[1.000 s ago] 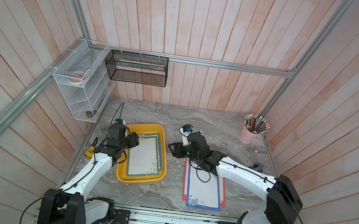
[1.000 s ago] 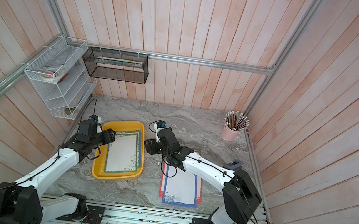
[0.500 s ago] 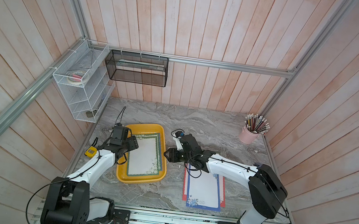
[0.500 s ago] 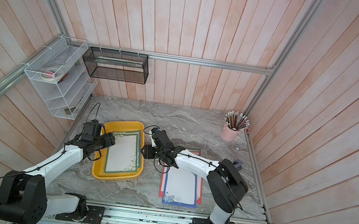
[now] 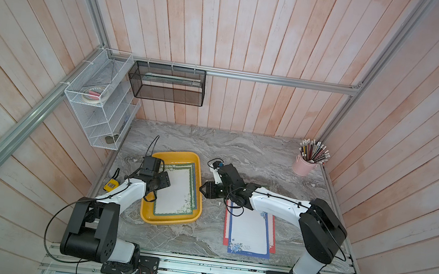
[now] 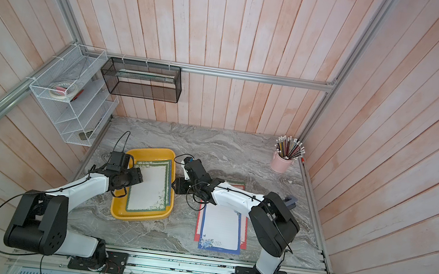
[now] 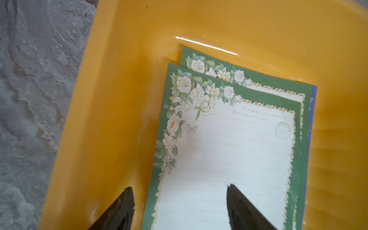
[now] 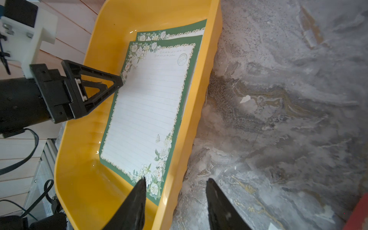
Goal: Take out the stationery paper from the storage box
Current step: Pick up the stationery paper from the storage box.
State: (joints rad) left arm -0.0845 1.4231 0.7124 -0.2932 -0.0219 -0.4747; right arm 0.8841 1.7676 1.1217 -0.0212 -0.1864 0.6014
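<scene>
The green-bordered stationery paper (image 5: 177,193) is lying stacked inside the yellow storage box (image 5: 177,157) on the marble tabletop (image 5: 253,154), with a blue edge showing beneath it in the left wrist view. The left gripper (image 7: 179,191) is reaching into the box, jaws apart, one fingertip at the top sheet's long edge. The right gripper (image 8: 176,182) is hovering with jaws apart, straddling the opposite wall near a floral corner. A blue-bordered sheet (image 5: 250,232) is lying over a red-bordered sheet (image 5: 226,227) on the tabletop beside the box
</scene>
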